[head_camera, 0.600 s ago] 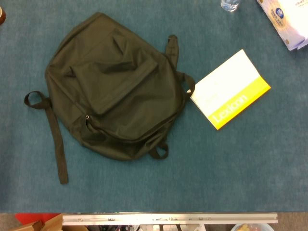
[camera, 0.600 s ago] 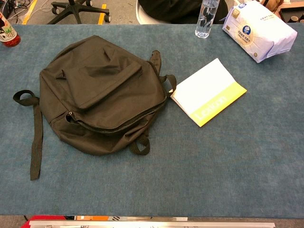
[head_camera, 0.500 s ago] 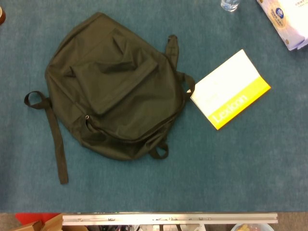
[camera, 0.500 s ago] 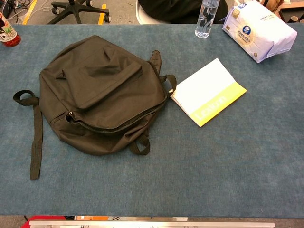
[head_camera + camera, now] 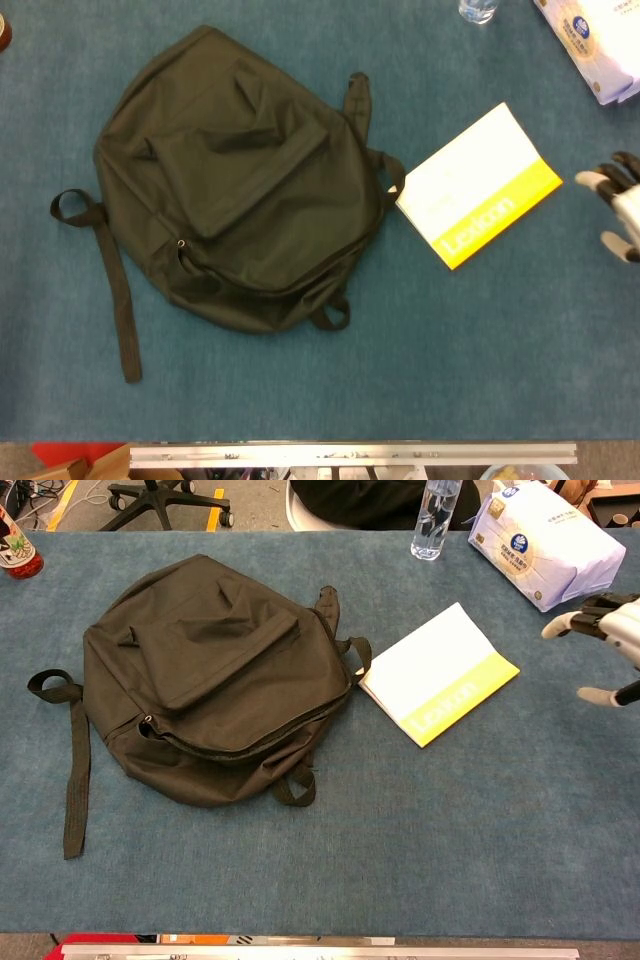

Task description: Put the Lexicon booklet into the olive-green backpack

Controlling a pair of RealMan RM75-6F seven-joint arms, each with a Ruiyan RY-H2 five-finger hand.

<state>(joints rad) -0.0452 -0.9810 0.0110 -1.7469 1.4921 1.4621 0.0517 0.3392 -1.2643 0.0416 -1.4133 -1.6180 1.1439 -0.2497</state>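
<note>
The olive-green backpack [image 5: 235,180] [image 5: 215,675] lies flat on the left half of the blue table, its zipper partly open along the lower edge. The Lexicon booklet [image 5: 478,185] [image 5: 438,673], white with a yellow strip, lies just right of the backpack, touching a strap loop. My right hand [image 5: 620,205] [image 5: 608,645] shows at the right edge of both views, fingers spread, holding nothing, a short way right of the booklet. My left hand appears in neither view.
A water bottle [image 5: 436,518] and a white tissue pack [image 5: 545,542] stand at the back right. A red-capped bottle [image 5: 15,545] is at the far left. A long backpack strap [image 5: 115,290] trails toward the front left.
My right hand has come into view from the right edge, beside the booklet. Backpack and booklet have not moved.
</note>
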